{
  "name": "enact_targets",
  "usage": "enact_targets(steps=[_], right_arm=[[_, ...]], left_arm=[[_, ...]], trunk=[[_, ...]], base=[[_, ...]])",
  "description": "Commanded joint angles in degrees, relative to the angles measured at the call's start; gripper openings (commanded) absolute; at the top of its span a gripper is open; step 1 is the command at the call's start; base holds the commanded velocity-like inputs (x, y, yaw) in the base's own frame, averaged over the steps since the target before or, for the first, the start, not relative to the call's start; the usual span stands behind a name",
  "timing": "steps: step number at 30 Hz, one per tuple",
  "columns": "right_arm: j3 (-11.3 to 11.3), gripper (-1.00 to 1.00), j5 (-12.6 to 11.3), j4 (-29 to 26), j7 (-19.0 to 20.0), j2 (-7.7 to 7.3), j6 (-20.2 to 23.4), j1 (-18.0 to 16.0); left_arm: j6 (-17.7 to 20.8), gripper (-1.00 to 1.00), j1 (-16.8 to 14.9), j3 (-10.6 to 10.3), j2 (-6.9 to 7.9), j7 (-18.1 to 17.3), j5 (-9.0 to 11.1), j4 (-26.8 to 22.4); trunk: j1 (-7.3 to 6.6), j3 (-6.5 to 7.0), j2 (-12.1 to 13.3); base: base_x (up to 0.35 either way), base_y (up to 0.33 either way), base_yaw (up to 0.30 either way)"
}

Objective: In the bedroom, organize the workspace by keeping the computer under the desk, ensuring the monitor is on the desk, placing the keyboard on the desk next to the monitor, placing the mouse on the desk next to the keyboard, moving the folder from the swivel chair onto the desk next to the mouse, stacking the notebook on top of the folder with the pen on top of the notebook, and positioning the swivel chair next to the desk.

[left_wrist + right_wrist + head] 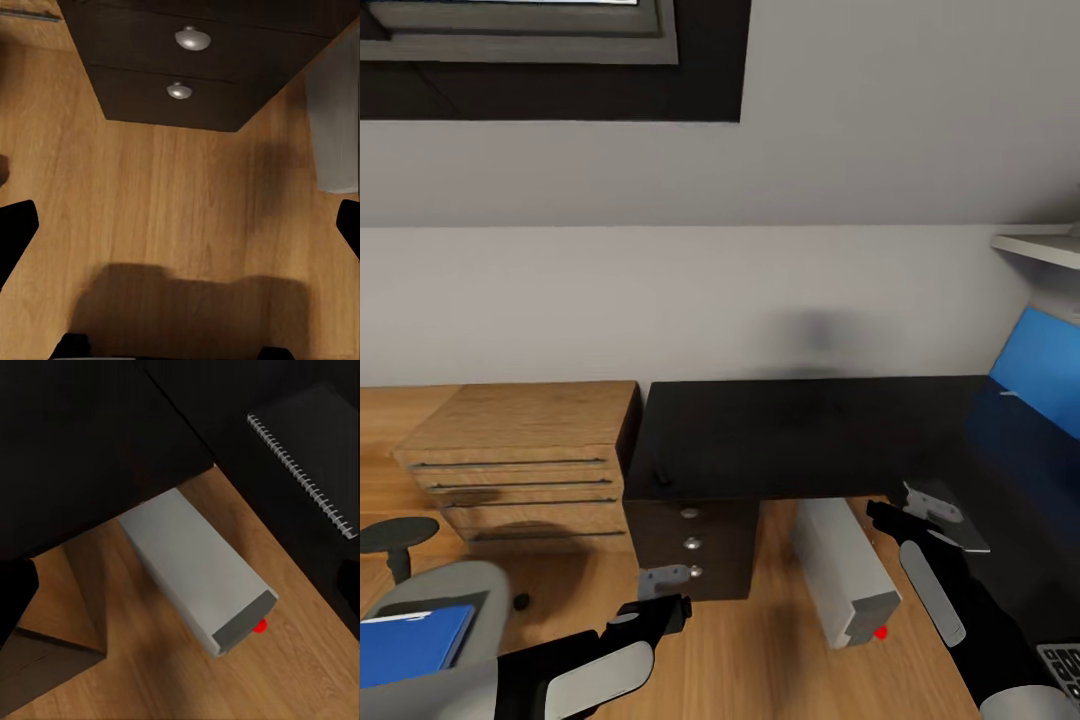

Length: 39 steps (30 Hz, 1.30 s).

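The computer [847,572] is standing on the wood floor [760,650], half tucked under the black bench [800,435], its long axis running front to back and its darker front pointing out toward the robot. The right jaws [905,510] are hovering open just above its right side, holding nothing. The left jaws [660,590] are hanging open near the drawers [695,545]. A notebook [311,454] is lying on the bench's right wing. The folder [410,640] is resting on the chair [435,620], cut off at the frame's edge.
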Motion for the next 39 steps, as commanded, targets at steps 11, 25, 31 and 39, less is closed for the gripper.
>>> enact_targets(steps=[11,25,31,39], right_arm=[[0.2,1.00,-0.4,-0.1,-0.5,-0.08,0.1,-0.1],[0.2,1.00,-0.2,0.3,-0.6,-0.60,-0.4,-0.1],[0.0,1.00,0.1,2.0,-0.6,-1.31,-1.7,-0.1],[-0.5,1.00,0.8,5.2,-0.6,-2.45,-1.9,-0.2]], left_arm=[[-0.1,1.00,-0.1,0.0,0.06,0.3,0.2,0.0],[0.0,1.00,-0.1,0.0,0.09,0.2,0.2,0.0],[0.0,1.00,-0.1,0.0,0.14,0.1,0.1,0.0],[-0.2,1.00,-0.1,-0.2,0.08,0.3,0.1,-0.5]], trunk=[[0.07,-0.13,-0.1],[0.07,-0.13,-0.1],[0.07,-0.13,-0.1],[0.07,-0.13,-0.1]], base=[[0.333,0.000,-0.252],[0.333,0.000,-0.174],[0.333,-0.001,-0.003],[0.332,-0.090,0.000]])
